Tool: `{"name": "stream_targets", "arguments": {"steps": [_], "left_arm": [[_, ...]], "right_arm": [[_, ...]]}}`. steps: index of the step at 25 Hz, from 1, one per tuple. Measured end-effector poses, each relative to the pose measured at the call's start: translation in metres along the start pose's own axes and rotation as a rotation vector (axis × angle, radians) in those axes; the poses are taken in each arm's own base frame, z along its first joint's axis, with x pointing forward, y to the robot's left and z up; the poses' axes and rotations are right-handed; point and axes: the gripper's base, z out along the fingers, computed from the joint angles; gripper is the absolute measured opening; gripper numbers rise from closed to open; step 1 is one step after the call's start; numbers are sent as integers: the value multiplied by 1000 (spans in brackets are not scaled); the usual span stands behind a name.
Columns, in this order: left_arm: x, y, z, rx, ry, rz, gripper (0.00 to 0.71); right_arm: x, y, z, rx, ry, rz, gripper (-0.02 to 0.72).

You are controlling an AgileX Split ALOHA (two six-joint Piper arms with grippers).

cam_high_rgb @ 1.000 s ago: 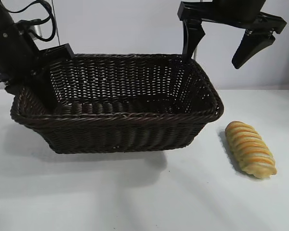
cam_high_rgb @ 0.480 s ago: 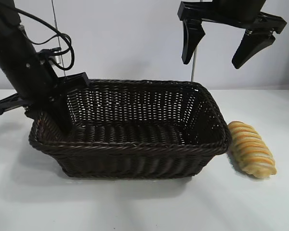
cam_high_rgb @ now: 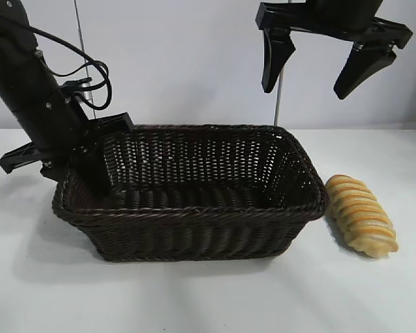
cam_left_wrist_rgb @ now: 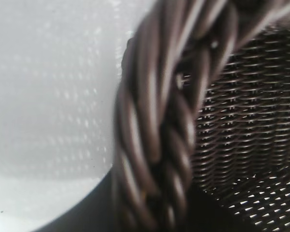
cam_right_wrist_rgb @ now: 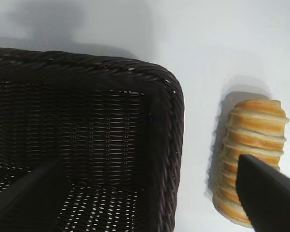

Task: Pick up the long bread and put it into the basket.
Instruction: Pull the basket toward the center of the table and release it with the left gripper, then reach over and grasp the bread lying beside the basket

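Two hands: left hand (cam_high_rgb: 69,163) straddles the dark woven wicker basket (cam_high_rgb: 194,208) rim, grip unclear; right hand (cam_high_rgb: 317,69), wide, must descend onto the ridged golden loaf (cam_high_rgb: 360,215).

Bread (cam_high_rgb: 360,215) clear from above and at 3 o'clock; basket (cam_high_rgb: 194,232) wall blocks 9 o'clock side.

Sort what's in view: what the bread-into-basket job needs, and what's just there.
Needed:
long bread, on the table beside the basket
basket
left gripper, at the basket's left rim
right gripper, open, above the basket's right end

Just there:
white table
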Motion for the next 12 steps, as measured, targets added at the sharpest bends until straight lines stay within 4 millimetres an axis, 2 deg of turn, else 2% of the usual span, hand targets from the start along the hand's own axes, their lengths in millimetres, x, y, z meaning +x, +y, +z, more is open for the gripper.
{"name": "stream_targets", "arguments": {"steps": [8,12], "left_arm": [[0,-8,-48,-66,-68,48,630],[3,-13,-63,-60,-81,57,631]], "right_arm": [[0,0,0,0,0,0,683],[0,0,0,0,0,0,683]]}}
